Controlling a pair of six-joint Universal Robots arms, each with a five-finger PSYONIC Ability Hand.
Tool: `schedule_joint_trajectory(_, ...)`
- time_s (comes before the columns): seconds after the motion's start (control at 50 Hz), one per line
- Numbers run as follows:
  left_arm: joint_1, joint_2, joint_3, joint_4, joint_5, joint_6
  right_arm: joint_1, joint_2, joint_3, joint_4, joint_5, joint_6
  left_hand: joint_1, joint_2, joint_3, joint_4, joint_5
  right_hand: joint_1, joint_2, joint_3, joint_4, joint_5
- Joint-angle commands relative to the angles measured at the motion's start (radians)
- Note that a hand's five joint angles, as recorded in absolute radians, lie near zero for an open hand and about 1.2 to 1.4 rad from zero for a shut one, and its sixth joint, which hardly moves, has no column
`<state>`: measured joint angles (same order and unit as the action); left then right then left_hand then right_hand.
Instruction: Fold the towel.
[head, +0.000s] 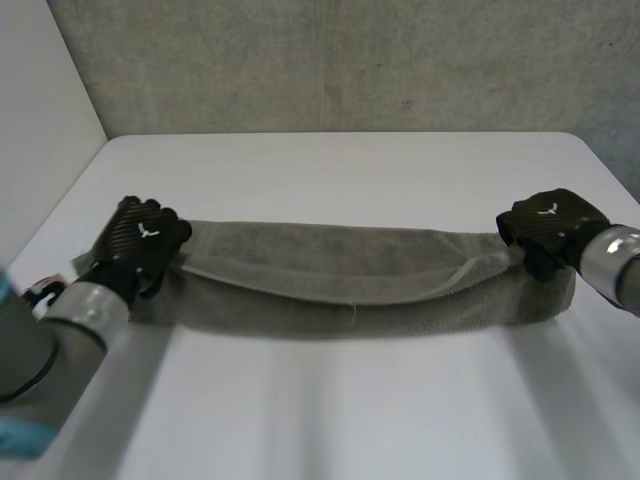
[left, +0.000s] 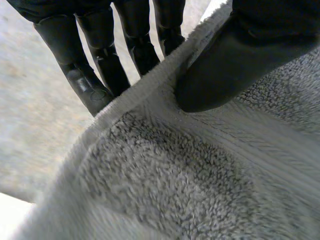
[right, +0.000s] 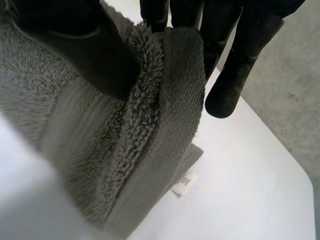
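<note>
My left hand (head: 140, 240) pinches one end of the towel (head: 330, 280). Its thumb (left: 235, 65) presses on top of the fluffy edge and its fingers (left: 90, 85) sit behind it. My right hand (head: 548, 228) pinches the other end the same way, with the thumb (right: 85, 55) on one side of the doubled edge and the fingers (right: 235, 85) on the other. A small white label (right: 185, 184) pokes out from under that end, just past my right fingertips. Between my two hands the towel lies as a long grey strip on the white table (head: 350, 170). It is already doubled the long way, and its top layer sags a bit near my right hand. I think the fold under way is long edge to long edge. To do it well, I should hold both layers tight and lift both hands together so the strip does not twist. Then I bring the held long edge over to meet the far one and line up the edges before I let go. Past my hands the table runs on to a grey wall (head: 350, 60).
</note>
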<state>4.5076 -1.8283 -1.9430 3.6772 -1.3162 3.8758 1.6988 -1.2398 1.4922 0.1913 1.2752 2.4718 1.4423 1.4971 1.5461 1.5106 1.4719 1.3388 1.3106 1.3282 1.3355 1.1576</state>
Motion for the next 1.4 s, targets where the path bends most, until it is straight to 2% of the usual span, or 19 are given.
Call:
schedule_joint_trajectory(0.02, -0.015, -0.296, 0.278, 0.000, -0.001, 0.007, 0.079, 0.276, -0.262, -0.045, 0.133, 0.016, -0.046, -0.101, -0.150, -0.114, -0.250, 0.057, 0.086, 0.068, 0.061, 0.064)
schedule_joint_trajectory(0.3, -0.059, -0.646, 0.751, -0.062, -0.015, 0.007, 0.124, 0.507, -0.463, -0.236, 0.237, 0.016, -0.046, -0.101, -0.150, -0.114, -0.250, 0.057, 0.086, 0.068, 0.061, 0.064)
schedule_joint_trajectory(0.32, -0.059, -0.646, 0.751, -0.062, -0.015, 0.007, 0.125, 0.526, -0.470, -0.260, 0.246, 0.013, -0.046, -0.101, -0.150, -0.114, -0.250, -0.200, -0.172, -0.190, -0.197, -0.194)
schedule_joint_trajectory(0.34, -0.067, -0.667, 0.781, -0.065, -0.018, 0.004, 0.127, 0.542, -0.475, -0.279, 0.260, 0.013, -0.046, -0.101, -0.150, -0.114, -0.250, -0.804, -0.776, -0.794, -0.801, -0.798)
schedule_joint_trajectory(0.36, -0.071, -0.678, 0.800, -0.068, -0.024, 0.001, 0.127, 0.542, -0.475, -0.279, 0.260, 0.013, -0.301, -0.356, -0.405, -0.370, -0.506, -0.811, -0.782, -0.800, -0.807, -0.804)
schedule_joint_trajectory(0.38, -0.071, -0.678, 0.800, -0.068, -0.024, 0.001, 0.130, 0.557, -0.478, -0.294, 0.279, 0.013, -0.304, -0.359, -0.408, -0.372, -0.508, -1.164, -1.136, -1.154, -1.161, -1.158)
schedule_joint_trajectory(0.4, -0.076, -0.684, 0.808, -0.072, -0.041, 0.001, 0.134, 0.563, -0.480, -0.302, 0.299, 0.012, -0.949, -1.004, -1.053, -1.018, -1.153, -1.164, -1.136, -1.154, -1.161, -1.158)
schedule_joint_trajectory(0.42, -0.081, -0.684, 0.808, -0.072, -0.069, 0.001, 0.134, 0.563, -0.480, -0.302, 0.299, 0.012, -1.268, -1.323, -1.372, -1.336, -1.472, -1.164, -1.136, -1.154, -1.161, -1.158)
schedule_joint_trajectory(0.5, -0.093, -0.678, 0.808, -0.072, -0.125, 0.001, 0.143, 0.557, -0.471, -0.303, 0.346, 0.016, -1.264, -1.319, -1.368, -1.332, -1.468, -1.164, -1.136, -1.154, -1.161, -1.158)
schedule_joint_trajectory(0.64, -0.099, -0.605, 0.774, -0.086, -0.211, -0.033, 0.147, 0.488, -0.425, -0.302, 0.360, 0.035, -1.264, -1.319, -1.368, -1.332, -1.468, -1.164, -1.136, -1.154, -1.161, -1.158)
schedule_joint_trajectory(0.7, -0.097, -0.571, 0.746, -0.091, -0.221, -0.058, 0.145, 0.393, -0.371, -0.302, 0.357, 0.071, -1.264, -1.319, -1.368, -1.332, -1.468, -1.164, -1.136, -1.154, -1.161, -1.158)
schedule_joint_trajectory(0.82, -0.087, -0.382, 0.598, -0.095, -0.221, -0.211, 0.131, 0.229, -0.284, -0.312, 0.352, 0.191, -1.261, -1.316, -1.365, -1.329, -1.465, -1.164, -1.136, -1.154, -1.161, -1.158)
schedule_joint_trajectory(0.94, -0.081, -0.218, 0.453, -0.094, -0.218, -0.303, 0.130, 0.132, -0.204, -0.453, 0.355, 0.352, -1.261, -1.316, -1.365, -1.329, -1.465, -1.164, -1.136, -1.154, -1.161, -1.158)
schedule_joint_trajectory(1.02, -0.082, -0.145, 0.336, -0.085, -0.215, -0.315, 0.127, 0.146, -0.202, -0.466, 0.340, 0.355, -1.261, -1.316, -1.365, -1.329, -1.465, -1.164, -1.136, -1.154, -1.161, -1.158)
schedule_joint_trajectory(1.08, -0.082, -0.117, 0.259, -0.071, -0.215, -0.315, 0.131, 0.197, -0.204, -0.371, 0.279, 0.326, -1.261, -1.316, -1.365, -1.329, -1.465, -1.164, -1.136, -1.154, -1.161, -1.158)
schedule_joint_trajectory(1.12, -0.081, -0.106, 0.227, -0.057, -0.215, -0.315, 0.139, 0.240, -0.214, -0.309, 0.224, 0.317, -1.261, -1.316, -1.365, -1.329, -1.465, -1.164, -1.136, -1.154, -1.161, -1.158)
schedule_joint_trajectory(1.16, -0.081, -0.102, 0.199, -0.042, -0.215, -0.315, 0.139, 0.301, -0.249, -0.218, 0.120, 0.309, -1.261, -1.316, -1.365, -1.329, -1.465, -1.164, -1.136, -1.154, -1.161, -1.158)
schedule_joint_trajectory(1.22, -0.081, -0.101, 0.156, -0.010, -0.213, -0.312, 0.137, 0.330, -0.286, -0.176, 0.054, 0.322, -1.261, -1.316, -1.365, -1.329, -1.465, -1.164, -1.136, -1.154, -1.161, -1.158)
schedule_joint_trajectory(1.4, -0.073, -0.117, 0.131, 0.047, -0.215, -0.314, 0.153, 0.490, -0.434, -0.179, 0.072, 0.325, -1.261, -1.316, -1.365, -1.329, -1.465, -1.164, -1.136, -1.154, -1.161, -1.158)
